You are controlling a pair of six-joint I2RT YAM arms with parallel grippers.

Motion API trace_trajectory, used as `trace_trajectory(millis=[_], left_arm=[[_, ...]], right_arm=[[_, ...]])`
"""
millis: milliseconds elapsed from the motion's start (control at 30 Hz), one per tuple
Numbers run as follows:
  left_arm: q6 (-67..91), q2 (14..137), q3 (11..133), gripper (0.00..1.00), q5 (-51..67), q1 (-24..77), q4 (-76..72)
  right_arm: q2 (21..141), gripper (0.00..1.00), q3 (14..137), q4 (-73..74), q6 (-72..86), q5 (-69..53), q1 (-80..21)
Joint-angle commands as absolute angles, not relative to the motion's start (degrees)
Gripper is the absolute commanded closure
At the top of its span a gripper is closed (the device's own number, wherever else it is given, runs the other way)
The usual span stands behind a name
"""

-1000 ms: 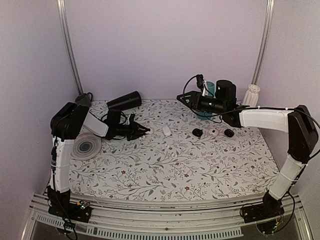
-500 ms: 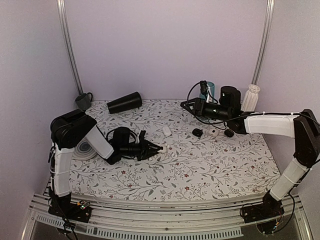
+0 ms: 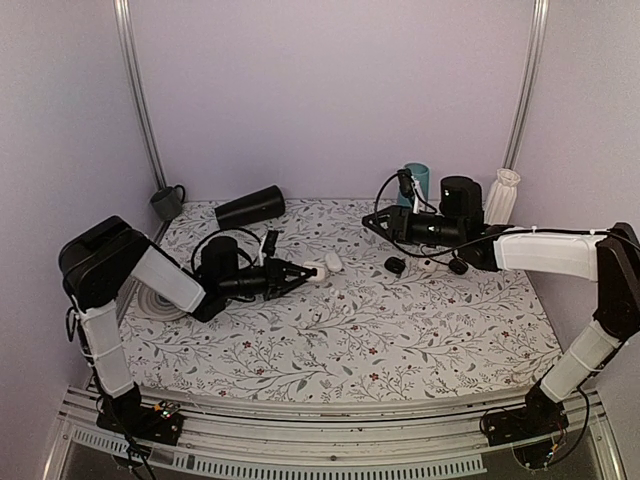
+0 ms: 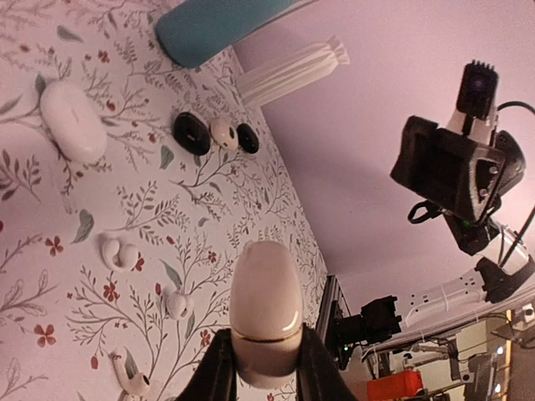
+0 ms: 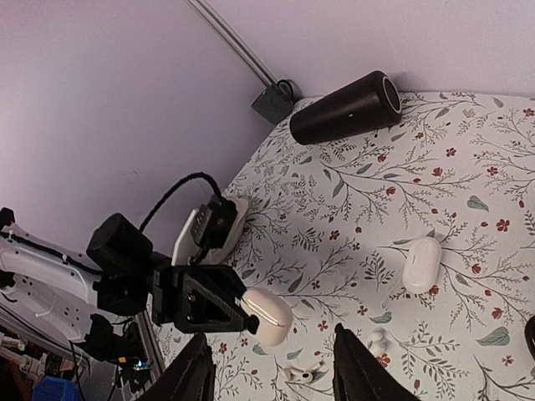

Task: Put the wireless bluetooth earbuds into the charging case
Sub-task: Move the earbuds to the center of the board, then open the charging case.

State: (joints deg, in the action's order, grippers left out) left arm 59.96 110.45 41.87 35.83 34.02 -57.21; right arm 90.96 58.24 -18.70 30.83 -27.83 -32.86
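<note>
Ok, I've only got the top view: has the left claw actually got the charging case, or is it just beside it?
Observer: Held. The left wrist view shows the charging case pinched in the left claw, and its lid looks shut.
Operator: And the earbuds?
Observer: Loose on the table. Several white earbuds lie in front of the held case and a second white case.
Operator: Right claw?
Observer: In the right wrist view the right claw is open, with nothing between its fingers.

Dim, even lilac light; soft shadows; wrist views slightly blurred.
</note>
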Motion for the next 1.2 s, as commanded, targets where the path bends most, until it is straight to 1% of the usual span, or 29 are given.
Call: trace_trajectory(millis=[0, 200, 400, 567, 833, 1167], left_arm=[[48.1, 104.0, 43.0, 1.0, 41.5, 31.1, -53.7], [35.6, 95.7, 43.4, 1.0, 47.0, 30.6, -47.3], [26.8, 88.3, 43.0, 1.0, 46.0, 31.1, -43.8], [19.2, 84.1, 44.8, 1.0, 44.9, 32.3, -37.5], [16.2, 82.1, 46.4, 1.0, 45.9, 34.0, -36.4], [16.8, 79.3, 45.6, 1.0, 46.5, 36.7, -40.1]], right_arm=[[91.1, 0.5, 60.3, -15.1, 23.4, -30.3, -36.0], [91.0, 0.43, 60.9, -17.4, 18.9, -33.7, -40.0], [91.4, 0.34, 62.6, -21.0, 17.8, -38.0, -42.2], [91.9, 0.26, 64.8, -21.8, 16.0, -39.9, -44.5], [94.4, 0.25, 68.6, -21.2, 15.6, -38.7, -45.6], [96.1, 0.25, 68.8, -21.0, 15.5, -37.0, -45.5]])
